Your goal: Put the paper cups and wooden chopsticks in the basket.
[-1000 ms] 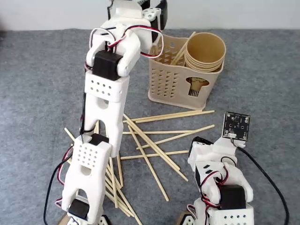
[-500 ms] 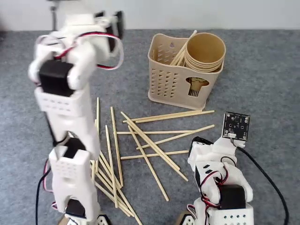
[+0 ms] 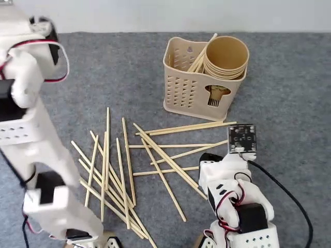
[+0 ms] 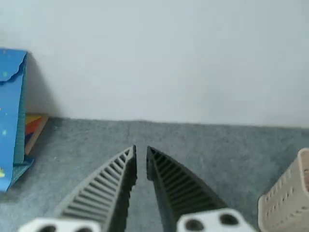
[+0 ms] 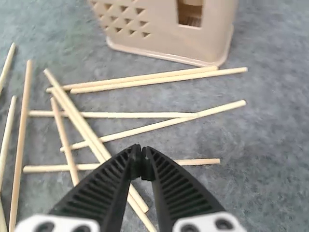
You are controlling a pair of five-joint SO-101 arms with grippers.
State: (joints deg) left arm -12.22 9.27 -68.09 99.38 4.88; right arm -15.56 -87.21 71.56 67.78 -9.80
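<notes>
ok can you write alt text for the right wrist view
The right arm's dark end effector, shut and holding nothing, hangs over wooden chopsticks scattered across a grey carpet. Beyond them stands the lower part of a beige perforated basket.

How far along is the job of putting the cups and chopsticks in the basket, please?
Done: the paper cups sit stacked in the basket, a few chopsticks beside them. In hand: nothing; the left gripper is barely open, the right gripper shut, both empty. Left: many loose chopsticks scattered on the grey carpet.
</notes>
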